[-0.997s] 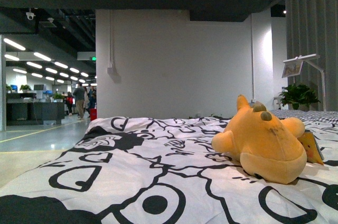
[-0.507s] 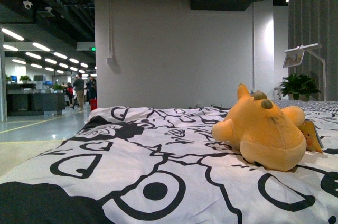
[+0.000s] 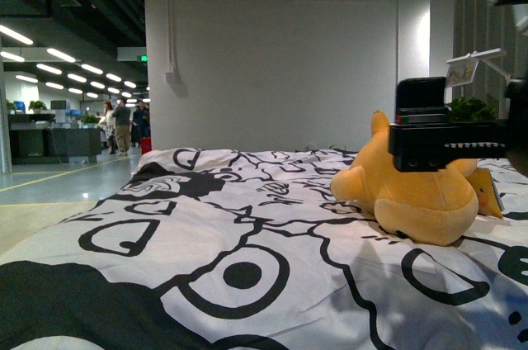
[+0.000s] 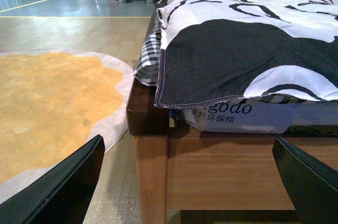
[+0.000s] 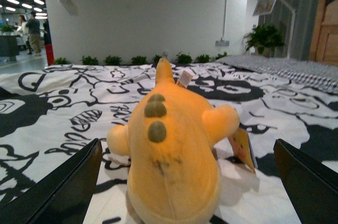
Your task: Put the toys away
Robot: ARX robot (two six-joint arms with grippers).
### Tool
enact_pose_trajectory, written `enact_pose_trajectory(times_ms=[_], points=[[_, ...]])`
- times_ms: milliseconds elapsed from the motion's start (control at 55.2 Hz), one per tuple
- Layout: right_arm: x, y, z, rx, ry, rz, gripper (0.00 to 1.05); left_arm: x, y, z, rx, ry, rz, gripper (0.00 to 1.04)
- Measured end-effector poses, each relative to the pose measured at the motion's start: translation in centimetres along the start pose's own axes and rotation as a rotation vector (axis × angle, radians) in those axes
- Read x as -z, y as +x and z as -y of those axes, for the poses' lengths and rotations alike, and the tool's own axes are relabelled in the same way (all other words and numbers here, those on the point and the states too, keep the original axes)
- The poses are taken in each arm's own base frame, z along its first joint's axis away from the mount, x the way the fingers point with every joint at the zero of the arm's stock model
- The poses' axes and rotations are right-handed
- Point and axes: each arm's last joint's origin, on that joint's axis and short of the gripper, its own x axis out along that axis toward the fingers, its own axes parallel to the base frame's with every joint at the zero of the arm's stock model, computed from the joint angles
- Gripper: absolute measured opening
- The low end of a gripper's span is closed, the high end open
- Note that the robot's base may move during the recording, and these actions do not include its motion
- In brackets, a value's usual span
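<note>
Our right fingers (image 5: 58, 189) gape wide and empty; the plush toy (image 5: 171, 160) lies on the bed (image 5: 53, 108) at their twelve o'clock, long axis running away. Our left fingers (image 4: 63, 187), equally spread, hang farther off.

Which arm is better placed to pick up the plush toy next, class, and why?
Right. The open right pincer faces the plush toy on the bedspread, fingers framing it. The left pincer sits low by the bed frame, no toy in its view.
</note>
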Motion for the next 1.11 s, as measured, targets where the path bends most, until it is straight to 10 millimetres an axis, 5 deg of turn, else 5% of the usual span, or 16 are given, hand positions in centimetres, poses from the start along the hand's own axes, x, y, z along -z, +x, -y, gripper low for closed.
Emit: enact_pose_trajectory(times_ms=[471,1105], points=[[0.8,5.9,-6.1,0.017,-0.287,0.016,0.98,0.0,0.0,0.0,0.000,0.000,0.000,0.98],[2.5,10.9,-6.6,0.080,-0.509,-0.267,0.98,0.0,0.0,0.0,0.000,0.000,0.000,0.98]])
